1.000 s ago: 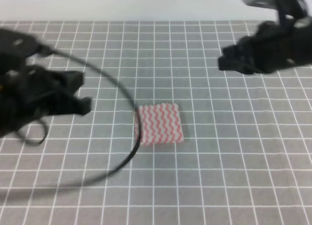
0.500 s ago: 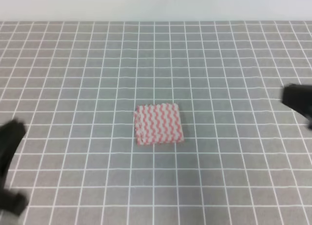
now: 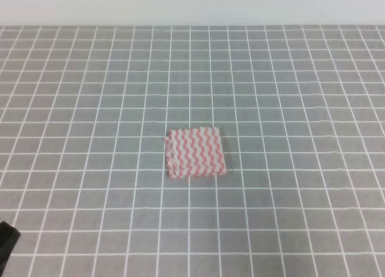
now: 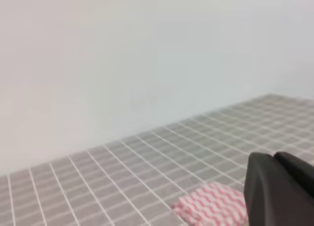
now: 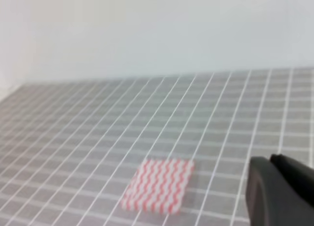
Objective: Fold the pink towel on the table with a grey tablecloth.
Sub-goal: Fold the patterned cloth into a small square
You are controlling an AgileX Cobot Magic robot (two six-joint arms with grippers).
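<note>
The pink towel [image 3: 196, 152] lies folded into a small, nearly square pad in the middle of the table with a grey tablecloth [image 3: 289, 97]. It also shows in the left wrist view [image 4: 211, 206] and the right wrist view [image 5: 158, 184]. My left gripper [image 4: 274, 160] is a dark shape at the lower right of its view, fingers together, off the towel. My right gripper [image 5: 271, 161] looks the same, fingers together, to the right of the towel. Neither holds anything. Only a black corner of the left arm [image 3: 6, 238] shows in the exterior view.
A plain pale wall [image 3: 192, 6] runs along the far edge of the table. The grid cloth extends on all sides of the towel.
Both arms have pulled back from above the table, the left towards the bottom left, the right out of the frame on the right. The towel has not moved.
</note>
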